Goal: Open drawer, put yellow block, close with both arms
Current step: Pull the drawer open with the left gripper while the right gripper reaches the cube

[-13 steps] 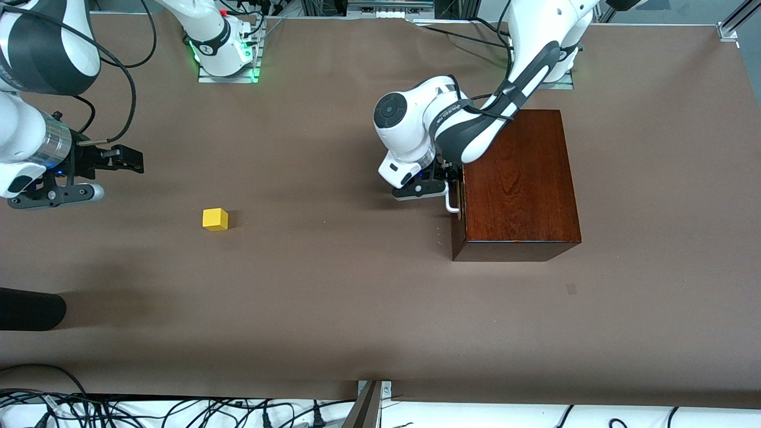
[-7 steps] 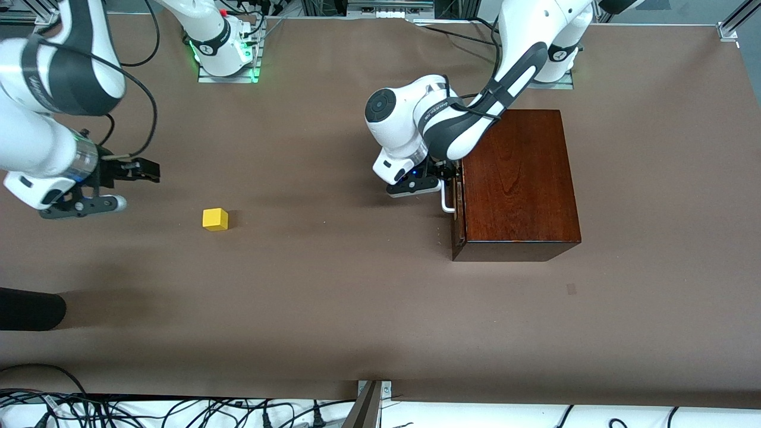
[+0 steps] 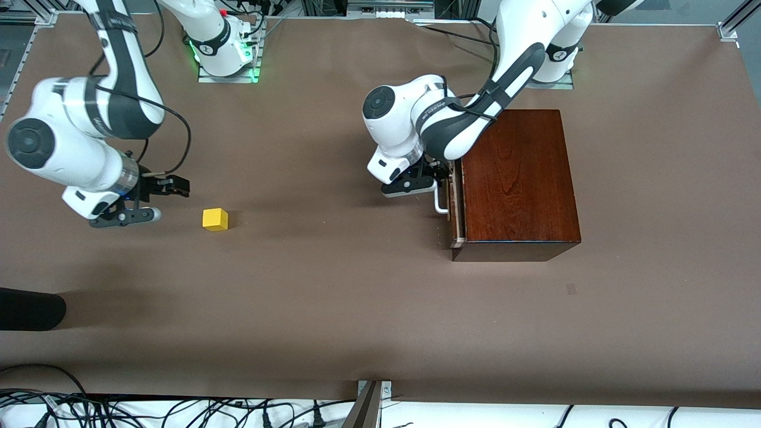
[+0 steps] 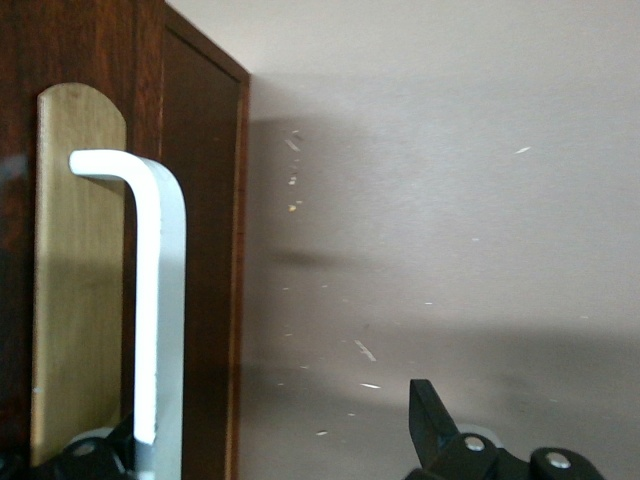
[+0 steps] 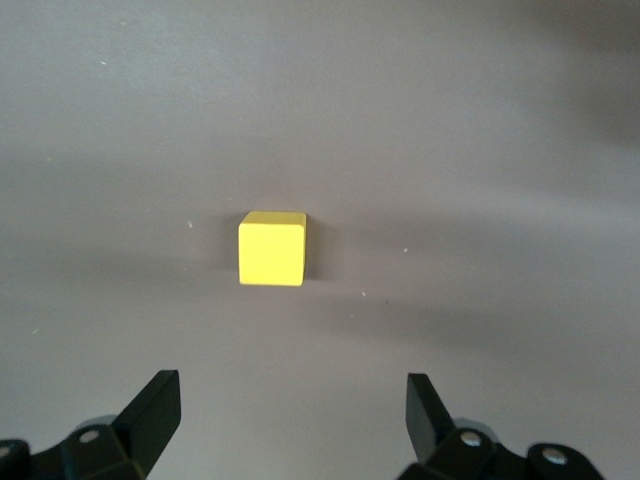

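Observation:
The yellow block [image 3: 215, 219] lies on the brown table toward the right arm's end; it also shows in the right wrist view [image 5: 272, 248]. My right gripper [image 3: 172, 189] is open and empty, high over the table, its jaws [image 5: 290, 400] spread wide short of the block. The mahogany box [image 3: 517, 178] stands at the left arm's end. Its drawer [image 3: 455, 208] is slid out a narrow way, with a pale wood strip showing. My left gripper [image 3: 437, 185] is open at the white loop handle [image 4: 160, 300], one finger tucked by the handle, the other finger [image 4: 425, 405] clear of it.
A black rounded object [image 3: 30, 309] lies at the table's edge at the right arm's end, nearer to the front camera. Arm bases [image 3: 226, 53] stand along the table's back edge. Cables hang below the near edge.
My right arm has swung in and down toward the yellow block. My left gripper has drawn the handle away from the box, and the drawer has slid out slightly.

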Robot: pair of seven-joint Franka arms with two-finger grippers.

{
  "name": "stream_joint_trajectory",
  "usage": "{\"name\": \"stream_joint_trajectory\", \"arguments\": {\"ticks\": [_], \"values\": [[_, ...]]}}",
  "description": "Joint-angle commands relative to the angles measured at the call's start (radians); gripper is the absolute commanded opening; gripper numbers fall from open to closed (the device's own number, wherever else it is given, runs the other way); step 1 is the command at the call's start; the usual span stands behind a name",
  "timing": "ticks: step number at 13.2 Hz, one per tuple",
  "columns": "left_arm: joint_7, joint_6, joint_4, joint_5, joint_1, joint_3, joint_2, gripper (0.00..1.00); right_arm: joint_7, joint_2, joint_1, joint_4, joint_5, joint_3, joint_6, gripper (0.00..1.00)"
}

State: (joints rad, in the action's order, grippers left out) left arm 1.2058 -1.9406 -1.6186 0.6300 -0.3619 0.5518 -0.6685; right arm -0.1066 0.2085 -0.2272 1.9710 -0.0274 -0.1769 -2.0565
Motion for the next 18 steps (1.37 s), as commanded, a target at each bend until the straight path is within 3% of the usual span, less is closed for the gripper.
{"name": "stream_joint_trajectory", "arguments": {"ticks": [1,5,9,18], "values": [[0.037,-0.077,0.186,0.002,-0.068,0.004,-0.132,1.0,0.019,0.02,-0.004,0.049,-0.022,0.008,-0.089,1.0],[0.04,-0.077,0.272,-0.062,-0.083,0.004,-0.171,1.0,0.018,0.092,-0.004,0.051,-0.06,0.014,-0.177,1.0],[0.043,-0.075,0.272,-0.101,-0.084,0.004,-0.171,1.0,0.019,0.141,-0.004,0.115,-0.065,0.037,-0.324,1.0],[0.037,-0.052,0.275,-0.099,-0.115,0.0,-0.166,1.0,0.016,0.224,-0.004,0.137,-0.117,0.042,-0.41,0.98]]}}
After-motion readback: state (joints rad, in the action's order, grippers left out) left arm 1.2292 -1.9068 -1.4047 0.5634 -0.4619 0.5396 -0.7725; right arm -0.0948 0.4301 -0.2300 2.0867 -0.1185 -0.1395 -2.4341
